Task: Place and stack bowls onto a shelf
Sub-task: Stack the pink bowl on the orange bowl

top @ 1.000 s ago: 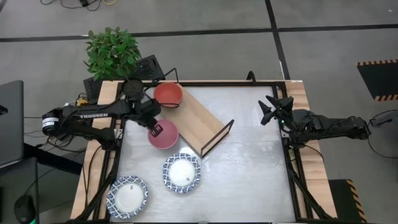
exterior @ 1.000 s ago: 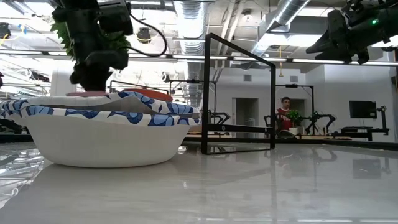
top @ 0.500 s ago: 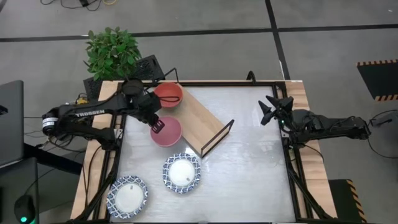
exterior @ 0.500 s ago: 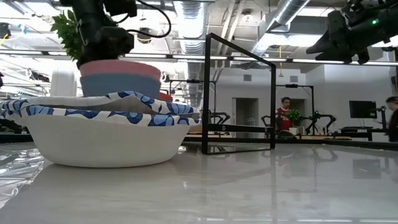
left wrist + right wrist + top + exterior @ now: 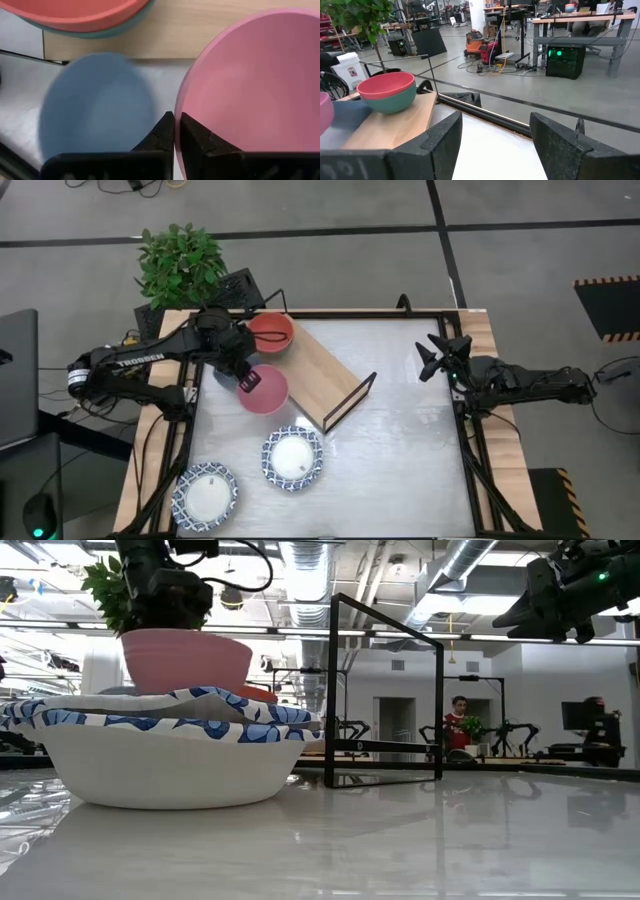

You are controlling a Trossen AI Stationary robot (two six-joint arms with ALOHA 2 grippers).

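My left gripper [image 5: 250,382] is shut on a pink bowl [image 5: 266,392] and holds it in the air beside the near left end of the shelf [image 5: 322,370], a light-wood board with black wire end frames. A light blue bowl [image 5: 97,110] sits on the table next to it. A red bowl [image 5: 270,332] sits nested in a teal bowl [image 5: 390,105] on the shelf's far left end. Two blue-and-white patterned bowls [image 5: 293,457] [image 5: 205,496] stand on the table near the front. My right gripper [image 5: 437,355] is open and empty at the table's right edge. My left gripper pinches the pink bowl's rim [image 5: 181,107] on the bowl's left side, one finger inside the bowl and one outside. The fingers come from above, pointing down. The bowl is lifted clear of the table and is close to upright, its mouth up [image 5: 185,660].
A potted green plant [image 5: 180,265] stands beyond the table's far left corner. The shelf lies slantwise across the table's far left half. The right half of the metal tabletop [image 5: 410,440] holds nothing. People and benches show in the room behind.
My left gripper has risen with the pink bowl. The light blue bowl nested under it rose with it at first, then came off. It now lies on the table to the pink bowl's left.
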